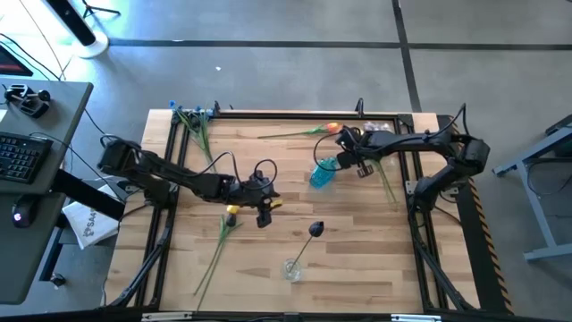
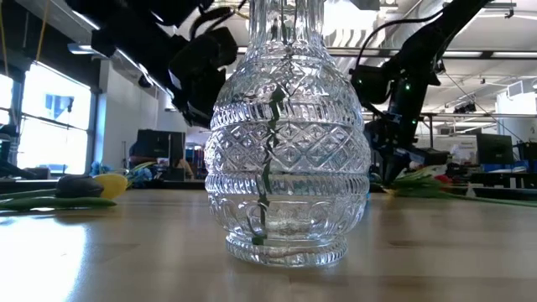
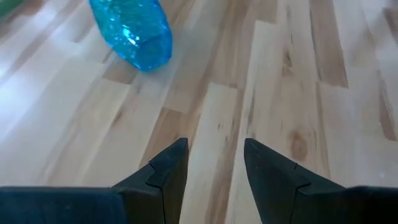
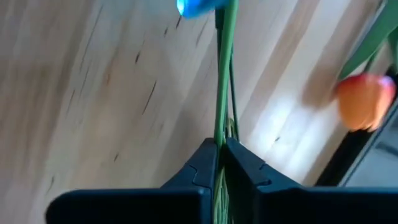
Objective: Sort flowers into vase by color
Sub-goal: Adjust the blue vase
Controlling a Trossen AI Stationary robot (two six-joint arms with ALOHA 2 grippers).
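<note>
My right gripper [image 4: 221, 144] [image 1: 345, 143] is shut on a thin green flower stem [image 4: 221, 74] at the table's far right part. It is next to the blue vase [image 1: 323, 172] [image 4: 196, 6] and an orange tulip [image 1: 332, 128] [image 4: 364, 99] that lies on the wood. The held stem's blossom does not show. My left gripper [image 3: 214, 155] [image 1: 264, 213] hovers open over bare wood mid-table, beside a yellow tulip [image 1: 232, 215] lying flat. A clear cut-glass vase [image 2: 285, 143] [image 1: 292, 268] stands near the front with a dark-budded flower [image 1: 316, 230] stuck in it. My right gripper pinches the green stem [image 4: 219, 134] between its two fingertips, slanting down from above. The stem runs on from the fingers straight toward the blue vase, with a thinner strand [image 4: 232, 93] beside it. Which end of the stem it has is hidden by the gripper.
Blue-blossom flowers [image 1: 192, 113] lie at the far left corner, and more green stems [image 1: 386, 179] lie at the right by the black frame rail [image 1: 411, 192]. Bare wood [image 1: 375, 259] stretches along the near right part of the table.
</note>
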